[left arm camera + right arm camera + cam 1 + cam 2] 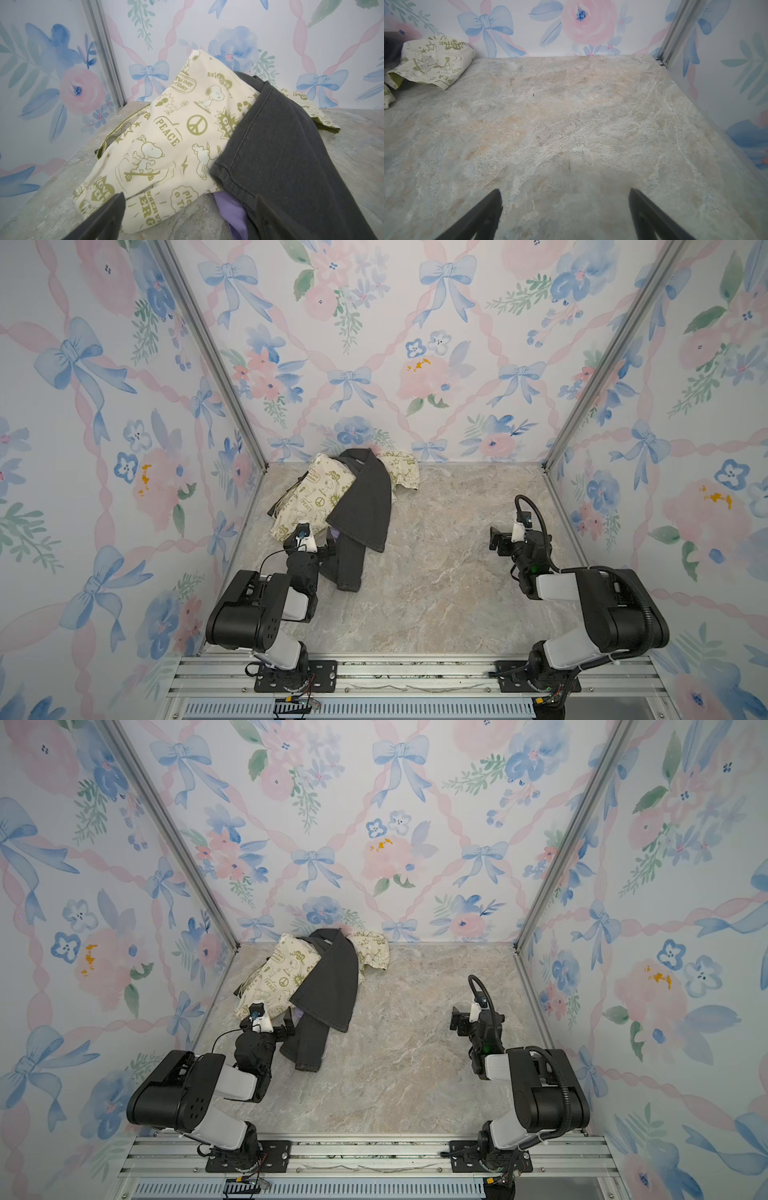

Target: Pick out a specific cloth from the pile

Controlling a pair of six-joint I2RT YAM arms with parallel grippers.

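Nothing is picked yet. The soft purple T-shirt [230, 212] peeks from under the dark grey garment [365, 506] in the heap of clothes [307, 502], left of middle in both top views. Left jaws are spread wide beside it. Right jaws are spread too, holding nothing.

The left arm [253, 614] is folded at the elbow and reaches forward, and the left gripper [311, 546] sits low with its jaws spread wide, clamping nothing. The right arm [602, 610] is bent likewise. The right gripper [497, 540] is turned toward the middle, its jaws also wide apart and empty.
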